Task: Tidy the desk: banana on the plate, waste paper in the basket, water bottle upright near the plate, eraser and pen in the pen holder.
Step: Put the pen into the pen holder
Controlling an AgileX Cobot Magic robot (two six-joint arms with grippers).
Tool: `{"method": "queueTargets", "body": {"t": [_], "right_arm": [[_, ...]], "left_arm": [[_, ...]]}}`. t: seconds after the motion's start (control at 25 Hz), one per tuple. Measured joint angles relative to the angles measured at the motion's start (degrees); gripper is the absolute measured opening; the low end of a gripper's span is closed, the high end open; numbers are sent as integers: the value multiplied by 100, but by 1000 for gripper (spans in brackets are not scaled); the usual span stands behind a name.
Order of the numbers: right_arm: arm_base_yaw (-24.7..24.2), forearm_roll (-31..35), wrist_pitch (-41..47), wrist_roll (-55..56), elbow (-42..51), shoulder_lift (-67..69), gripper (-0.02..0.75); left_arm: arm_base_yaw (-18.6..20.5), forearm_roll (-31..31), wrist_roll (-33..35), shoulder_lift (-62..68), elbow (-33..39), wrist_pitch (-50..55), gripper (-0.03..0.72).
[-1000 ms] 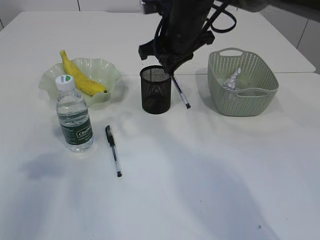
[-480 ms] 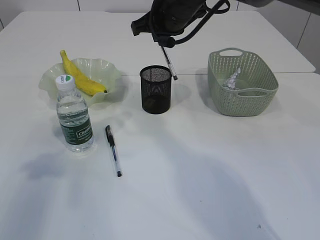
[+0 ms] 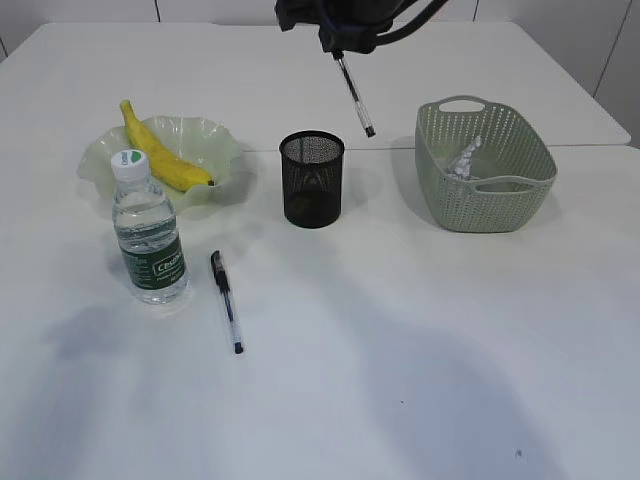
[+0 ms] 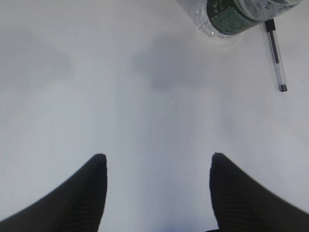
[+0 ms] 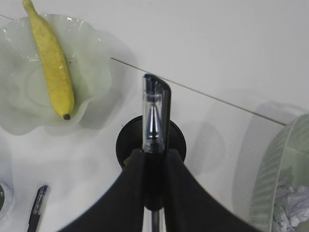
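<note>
Held pen: a clear pen (image 3: pixel 355 95) with a dark tip hangs tilted in the air above and a little to the right of the pen holder; in the right wrist view its tip end (image 5: pixel 153 116) points past the holder's rim.
Right claw: the right claw (image 5: pixel 153 162) is pinched tight on the held pen, its two dark fingers (image 5: pixel 135 166) pressed against the barrel; in the exterior view it sits at the top edge (image 3: pixel 340 40).
Pen holder: black mesh cup (image 3: pixel 312 178), upright on the tabletop between the plate and the basket; what lies inside it cannot be made out.
Second pen: lies flat on the tabletop (image 3: pixel 226 300), just to the right of the water bottle, apart from it.
Water bottle: upright (image 3: pixel 147 230), green label, white cap, near the plate's front edge.
Banana: rests on the pale green wavy plate (image 3: pixel 100 165), the banana (image 3: pixel 160 152) lying diagonally across it.
Basket: green woven basket (image 3: pixel 440 205) at the right, a crumpled paper (image 3: pixel 466 158) inside.
Left claw: the left claw (image 4: pixel 157 166) hovers over bare tabletop (image 3: pixel 400 350), fingers spread wide and gripping nothing.
</note>
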Motion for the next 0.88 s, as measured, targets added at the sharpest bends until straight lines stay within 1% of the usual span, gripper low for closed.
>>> {"method": "queueTargets", "body": {"t": [0.2,0.32,0.52,0.72,0.88], "right_arm": [[0,0,-61,0,940,-829,52],[0,0,-374,21,1688,-1393,52],[0,-40,-1506,67,2726,-2034,52],[0,-79,-2483,80,3189,-2012,52],[0,-178,-3518,80,3300,-1722,51]], "left_arm": [[0,0,0,0,0,0,468],[0,0,0,0,0,-11,461],[0,0,0,0,0,-33,459],[0,0,0,0,0,-36,456],[0,0,0,0,0,-36,456]]}}
